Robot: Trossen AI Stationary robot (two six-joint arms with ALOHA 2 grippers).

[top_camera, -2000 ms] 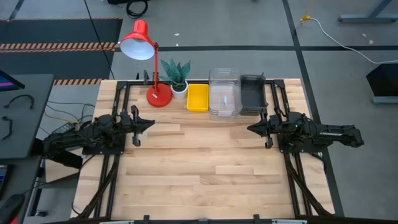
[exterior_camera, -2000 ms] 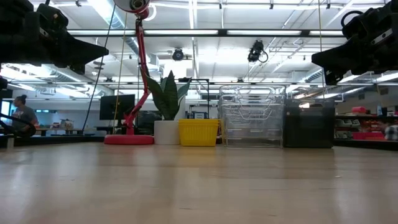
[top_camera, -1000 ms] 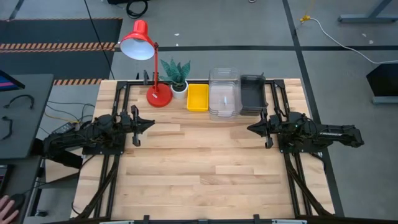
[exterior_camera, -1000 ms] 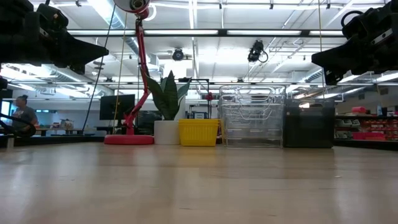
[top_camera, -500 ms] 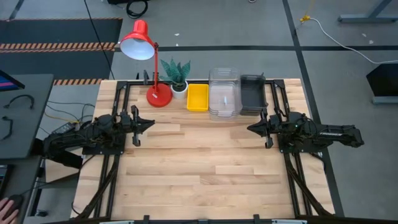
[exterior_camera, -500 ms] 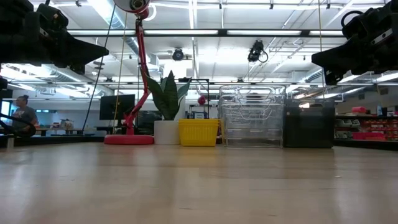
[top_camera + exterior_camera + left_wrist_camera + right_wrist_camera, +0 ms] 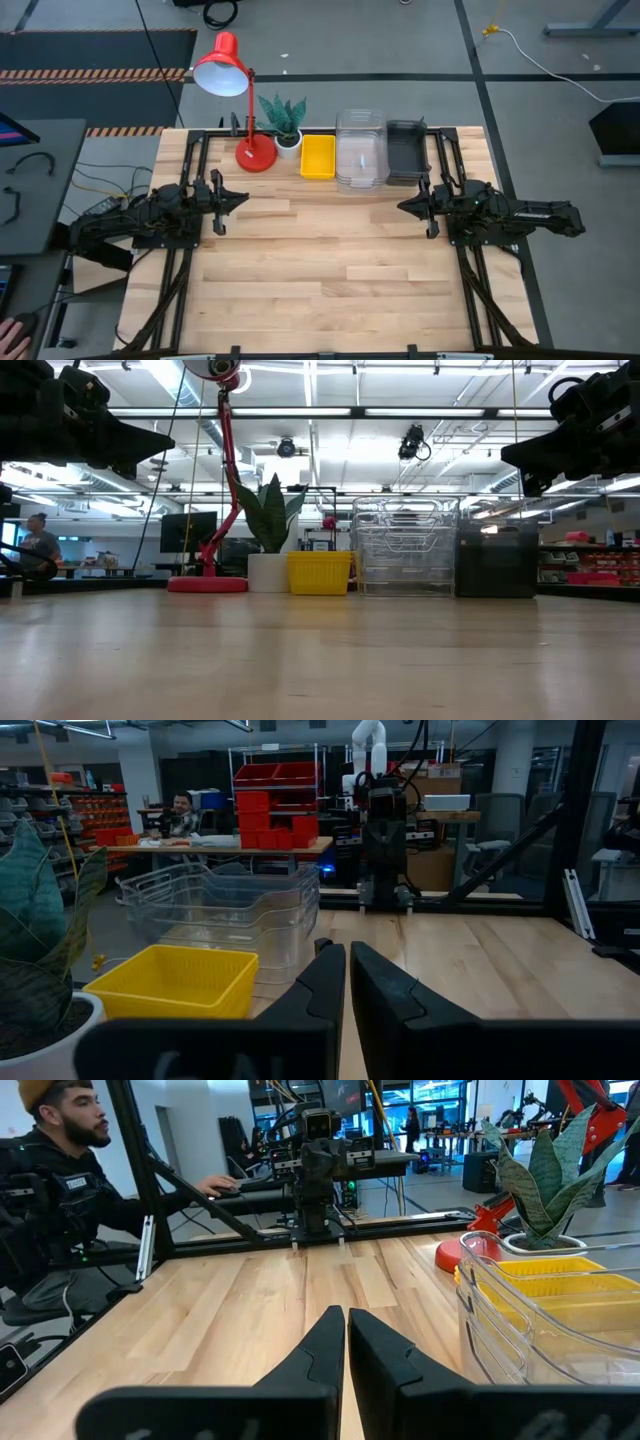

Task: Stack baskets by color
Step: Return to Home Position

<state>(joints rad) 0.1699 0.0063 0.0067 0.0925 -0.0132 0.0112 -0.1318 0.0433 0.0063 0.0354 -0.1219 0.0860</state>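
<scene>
Three groups of baskets stand in a row at the table's far edge, resting on their bases: yellow baskets [image 7: 318, 157], a taller stack of clear baskets [image 7: 361, 150] and dark grey baskets [image 7: 406, 152]. My left gripper [image 7: 243, 199] hovers level over the table's left side, shut, holding nothing. My right gripper [image 7: 402, 207] hovers level over the right side, shut and empty. The wrist views show the yellow baskets [image 7: 172, 982] and clear baskets [image 7: 540, 1335] beside the shut fingers.
A red desk lamp [image 7: 236, 100] and a small potted plant [image 7: 285, 124] stand left of the yellow baskets. Bare wooden table [image 7: 330, 260] lies between and in front of the arms. A person [image 7: 55, 1170] sits beyond the table's left side.
</scene>
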